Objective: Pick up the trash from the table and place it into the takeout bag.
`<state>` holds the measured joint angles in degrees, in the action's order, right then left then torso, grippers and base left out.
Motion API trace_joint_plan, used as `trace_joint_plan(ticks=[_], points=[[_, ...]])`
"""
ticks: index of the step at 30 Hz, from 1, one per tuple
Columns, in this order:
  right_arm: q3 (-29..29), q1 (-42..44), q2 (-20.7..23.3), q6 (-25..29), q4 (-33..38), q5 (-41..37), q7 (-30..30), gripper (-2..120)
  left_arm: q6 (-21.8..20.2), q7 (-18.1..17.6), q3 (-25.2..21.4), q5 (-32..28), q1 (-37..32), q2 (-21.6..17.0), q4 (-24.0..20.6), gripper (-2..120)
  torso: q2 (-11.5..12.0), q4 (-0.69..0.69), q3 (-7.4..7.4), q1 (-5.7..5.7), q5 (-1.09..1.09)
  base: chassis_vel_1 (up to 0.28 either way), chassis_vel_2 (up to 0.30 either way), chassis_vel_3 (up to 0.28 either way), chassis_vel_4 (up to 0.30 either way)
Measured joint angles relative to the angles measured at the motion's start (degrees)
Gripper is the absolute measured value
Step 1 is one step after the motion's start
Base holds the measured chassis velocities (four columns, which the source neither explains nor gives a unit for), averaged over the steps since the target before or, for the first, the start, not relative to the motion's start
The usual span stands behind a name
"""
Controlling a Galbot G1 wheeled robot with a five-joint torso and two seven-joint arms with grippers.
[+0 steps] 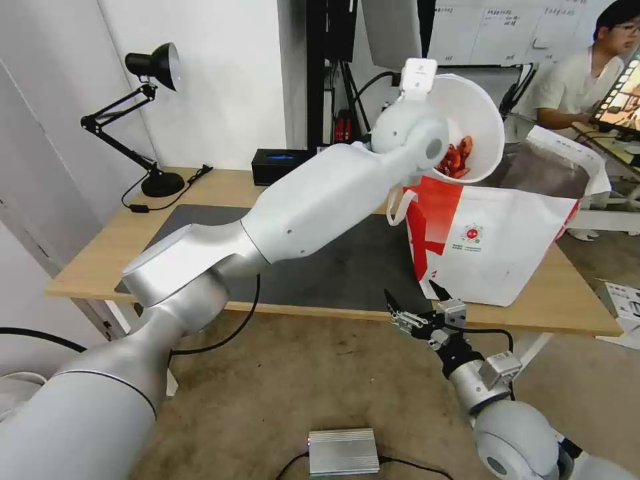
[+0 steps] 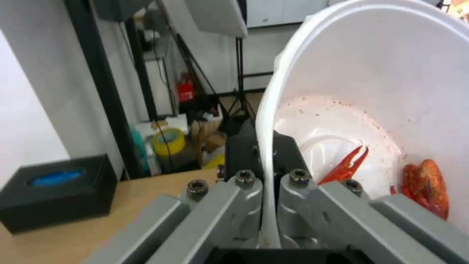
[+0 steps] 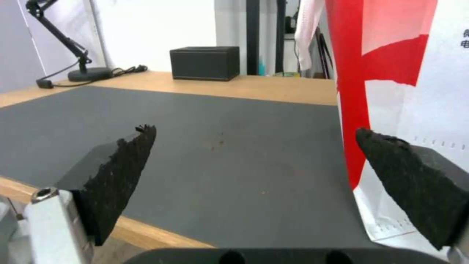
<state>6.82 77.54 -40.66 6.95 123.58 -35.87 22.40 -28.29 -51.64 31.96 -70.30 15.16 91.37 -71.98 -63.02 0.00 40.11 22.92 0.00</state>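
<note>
Your left gripper (image 2: pixel 266 205) clamps the rim of the white bowl (image 1: pixel 470 127), tilted above the takeout bag (image 1: pixel 507 240) at the table's (image 1: pixel 93 260) right edge. I'd judge the next move: lower it in, then let go. Your right gripper (image 1: pixel 419 301) waits open at the front edge.

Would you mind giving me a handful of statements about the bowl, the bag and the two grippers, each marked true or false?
1. The left gripper is clamped on the rim of the white bowl. True.
2. The bowl stands upright on the table. False: it is held up in the air, tipped on its side above the open takeout bag.
3. Red shells are in the bowl. True.
4. The right gripper holds a crumpled tissue. False: it is open and holds nothing, low at the table's near edge beside the bag.
5. The takeout bag lies flat on the floor. False: it stands upright on the table.
</note>
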Motion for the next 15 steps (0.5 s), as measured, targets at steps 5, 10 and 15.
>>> trace_joint_plan(ticks=[5,10,15], points=[[0.0,0.0,0.0,0.0,0.0,0.0,0.0,100,0.0,1.1,1.3,2.1,0.3,0.0,-0.3,0,0.0,0.00,0.00,0.00,0.00,0.000,0.000,0.000,0.000],[0.0,0.0,0.0,0.0,0.0,0.0,0.0,100,-0.5,1.4,1.9,2.3,0.0,0.0,-0.9,0,0.0,0.00,0.00,0.00,0.00,0.000,0.000,0.000,0.000],[0.0,0.0,0.0,0.0,0.0,0.0,0.0,100,-0.9,1.5,2.7,2.4,-1.5,-0.1,-2.1,0,0.0,0.01,0.00,0.00,0.00,0.000,0.000,0.000,0.000]])
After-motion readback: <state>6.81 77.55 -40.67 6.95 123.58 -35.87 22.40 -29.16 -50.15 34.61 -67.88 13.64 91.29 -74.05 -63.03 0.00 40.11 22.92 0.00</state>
